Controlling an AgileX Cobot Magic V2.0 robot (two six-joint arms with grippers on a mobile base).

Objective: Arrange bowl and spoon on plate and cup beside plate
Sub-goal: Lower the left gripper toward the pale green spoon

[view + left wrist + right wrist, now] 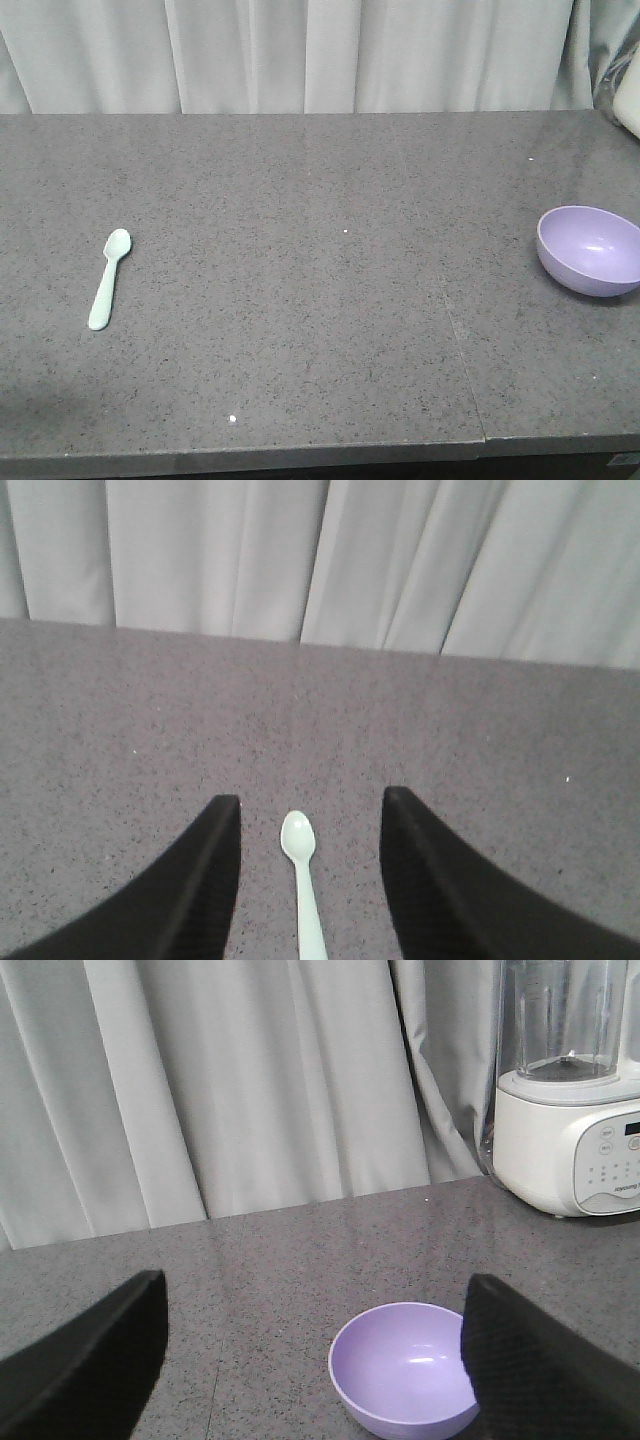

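Observation:
The mint-green spoon [108,279] lies flat at the left of the grey countertop, head pointing away. In the left wrist view the spoon [303,875] lies on the counter between the black fingers of my open left gripper [312,805], touching neither. The lavender bowl [592,250] stands upright at the right edge. In the right wrist view the bowl [405,1368] sits below my open right gripper [315,1288], near its right finger [530,1360]. The plate and the cup are out of view. Neither gripper shows in the front view.
A white blender [570,1090] with a clear jug stands at the back right by the curtain, its corner [628,105] at the frame edge. A seam [462,330] runs across the counter. The counter's front edge [300,458] is close.

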